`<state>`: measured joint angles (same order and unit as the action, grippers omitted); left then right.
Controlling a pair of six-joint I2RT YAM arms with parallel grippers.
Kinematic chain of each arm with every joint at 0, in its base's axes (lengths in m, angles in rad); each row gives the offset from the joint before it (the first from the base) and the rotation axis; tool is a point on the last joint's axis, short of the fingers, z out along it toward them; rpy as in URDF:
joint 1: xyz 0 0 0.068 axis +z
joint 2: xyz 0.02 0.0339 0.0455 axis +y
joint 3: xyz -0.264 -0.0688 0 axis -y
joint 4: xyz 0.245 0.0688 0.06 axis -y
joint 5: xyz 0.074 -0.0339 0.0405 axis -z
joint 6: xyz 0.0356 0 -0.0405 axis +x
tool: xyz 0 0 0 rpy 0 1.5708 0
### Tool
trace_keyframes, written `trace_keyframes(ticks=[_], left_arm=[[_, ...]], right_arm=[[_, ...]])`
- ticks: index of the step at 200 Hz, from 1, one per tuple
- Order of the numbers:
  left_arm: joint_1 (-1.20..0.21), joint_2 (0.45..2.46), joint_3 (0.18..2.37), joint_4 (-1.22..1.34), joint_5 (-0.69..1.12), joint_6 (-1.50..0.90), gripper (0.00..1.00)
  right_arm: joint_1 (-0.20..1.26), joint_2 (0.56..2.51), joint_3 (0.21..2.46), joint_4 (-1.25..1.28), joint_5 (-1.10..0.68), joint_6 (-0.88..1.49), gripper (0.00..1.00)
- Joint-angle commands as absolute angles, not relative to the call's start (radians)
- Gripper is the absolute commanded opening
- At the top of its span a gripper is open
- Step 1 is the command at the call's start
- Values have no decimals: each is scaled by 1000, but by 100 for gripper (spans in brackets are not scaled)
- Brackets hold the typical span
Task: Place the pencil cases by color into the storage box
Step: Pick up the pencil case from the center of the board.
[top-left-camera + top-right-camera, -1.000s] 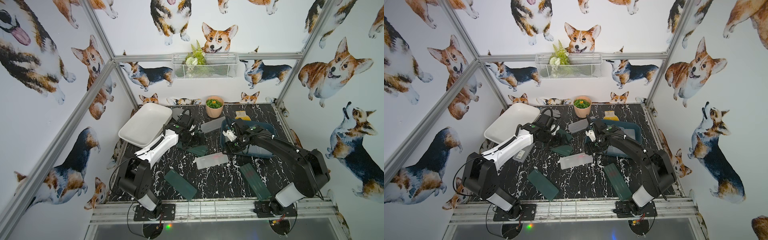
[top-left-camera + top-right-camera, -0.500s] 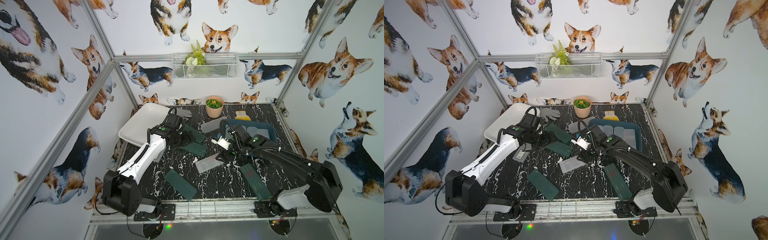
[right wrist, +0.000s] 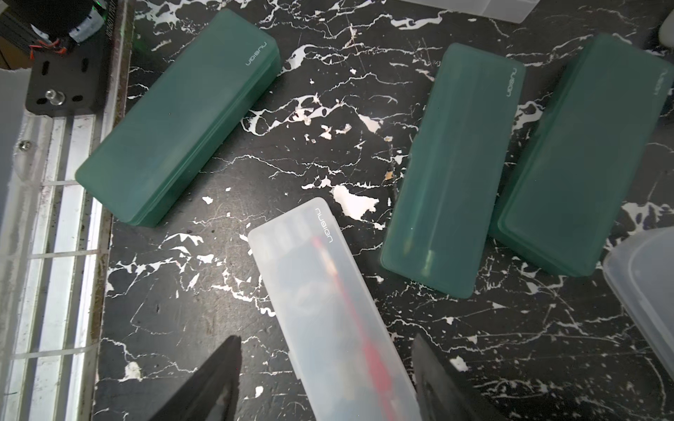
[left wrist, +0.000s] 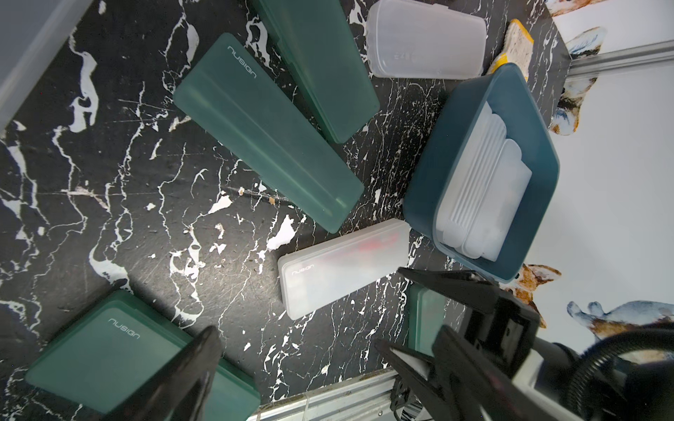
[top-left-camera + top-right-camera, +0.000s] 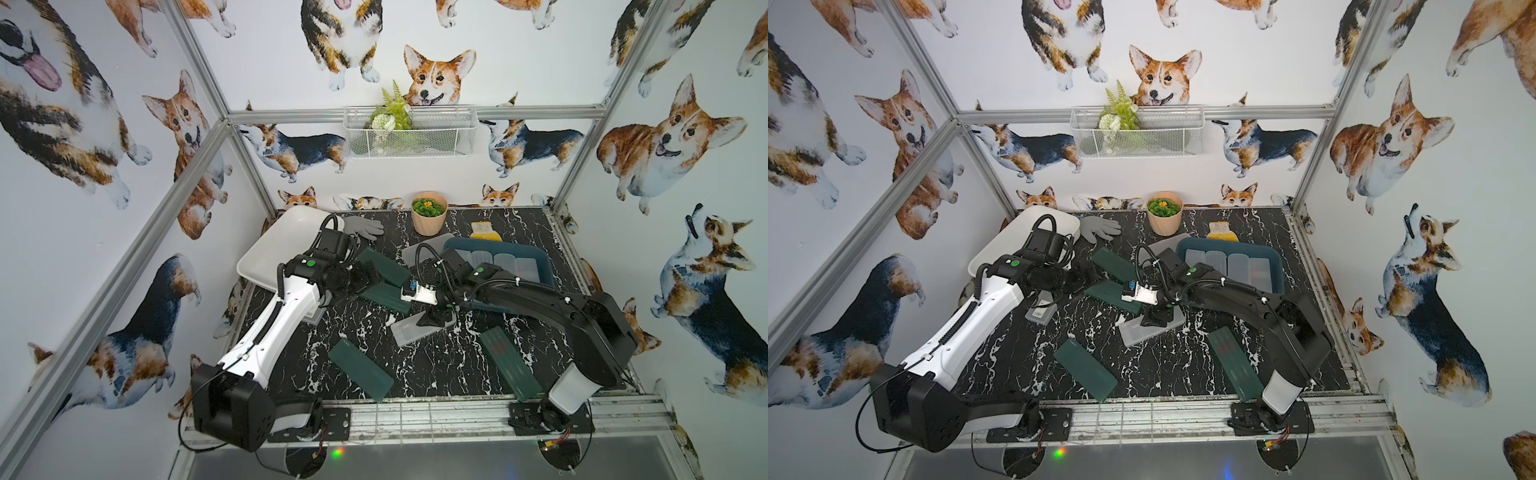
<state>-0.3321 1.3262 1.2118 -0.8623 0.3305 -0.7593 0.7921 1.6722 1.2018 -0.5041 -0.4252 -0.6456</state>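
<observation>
A frosted clear pencil case (image 5: pixel 409 332) (image 3: pixel 328 291) lies mid-table. My right gripper (image 5: pixel 434 319) (image 3: pixel 324 364) stands open just over it, one finger on each side with a gap. My left gripper (image 5: pixel 365 277) (image 4: pixel 299 361) is open and holds nothing, beside two dark green cases (image 5: pixel 384 266) (image 5: pixel 386 296). Two more green cases lie at the front (image 5: pixel 360 369) and front right (image 5: pixel 510 361). The teal storage box (image 5: pixel 540 259) holds several clear cases. Another clear case (image 5: pixel 422 251) leans at its left side. The white storage box (image 5: pixel 270 249) sits tilted at far left.
A grey glove (image 5: pixel 363 226), a tan plant pot (image 5: pixel 429 216) and a yellow sponge (image 5: pixel 484 232) line the back of the table. A small grey box with a barcode (image 5: pixel 1040 309) lies under my left arm. A wire basket (image 5: pixel 409 131) hangs on the back wall.
My right gripper has come from the teal box's edge forward and down over the clear case, which now lies more slanted. The left arm has swung left, its gripper staying by the green cases.
</observation>
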Motion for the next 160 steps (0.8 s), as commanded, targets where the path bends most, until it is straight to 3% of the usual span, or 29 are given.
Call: trace_keyframes(ticks=[1,44,97,118,160], left_arm=[[-330,1336,1237,-877,333,-727,94],[-382,1372,1321,-907,214,-437,94],[-591,1488,1370,-862,60,-26,94],[-661,1550,1378,-845,65,103,94],[-731,1646,1391,-847,97,231,94]], right_arm=[[795,1677,1226,-446,-349,-529,75],[769,1638,1278,-473,-196,-129,75],[444,1450,1264,-573,-241,411,74],[359,1374,1239,-594,-222,484,73],[356,1322,1221,-672,-189,505,73]])
